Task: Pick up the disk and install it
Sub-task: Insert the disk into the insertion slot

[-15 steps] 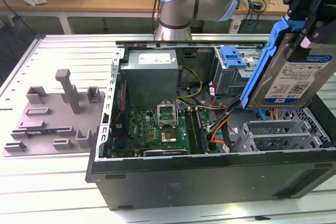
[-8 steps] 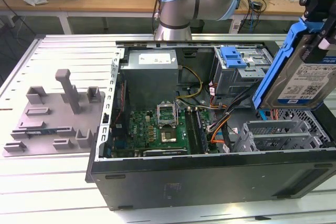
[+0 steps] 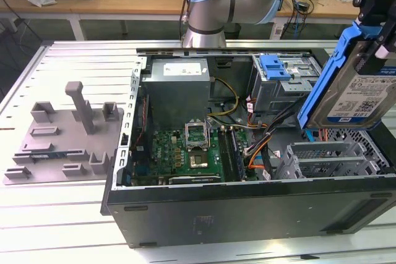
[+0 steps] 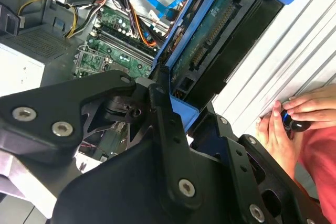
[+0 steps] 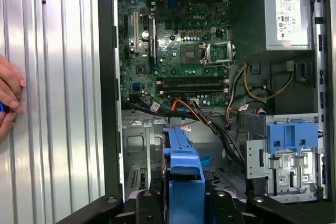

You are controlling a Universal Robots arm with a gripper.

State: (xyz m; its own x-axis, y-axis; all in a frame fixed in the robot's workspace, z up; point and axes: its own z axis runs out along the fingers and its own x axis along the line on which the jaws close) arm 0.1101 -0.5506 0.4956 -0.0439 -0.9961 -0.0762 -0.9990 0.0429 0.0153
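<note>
The disk (image 3: 361, 93), a silver hard drive with a white-and-blue label in a blue plastic rail bracket, hangs tilted in the air above the open computer case's end at the exterior view's right. My gripper (image 3: 373, 21) is shut on the top of its blue bracket. In the second wrist view the disk (image 4: 220, 35) shows its green circuit-board underside, clamped in my black gripper (image 4: 184, 109). In the first wrist view the bracket's blue edge (image 5: 185, 174) sticks out from my gripper (image 5: 184, 205) over the case interior. The grey drive cage (image 3: 281, 88) with a blue latch (image 5: 292, 137) stands apart from the disk.
The open computer case (image 3: 247, 205) lies on a slatted metal table, holding a motherboard (image 3: 185, 149), power supply (image 3: 176, 88) and loose cables (image 5: 210, 116). A grey plastic fixture (image 3: 65, 134) sits at the exterior view's left. A person's hand (image 4: 281, 132) rests on the table beside the case.
</note>
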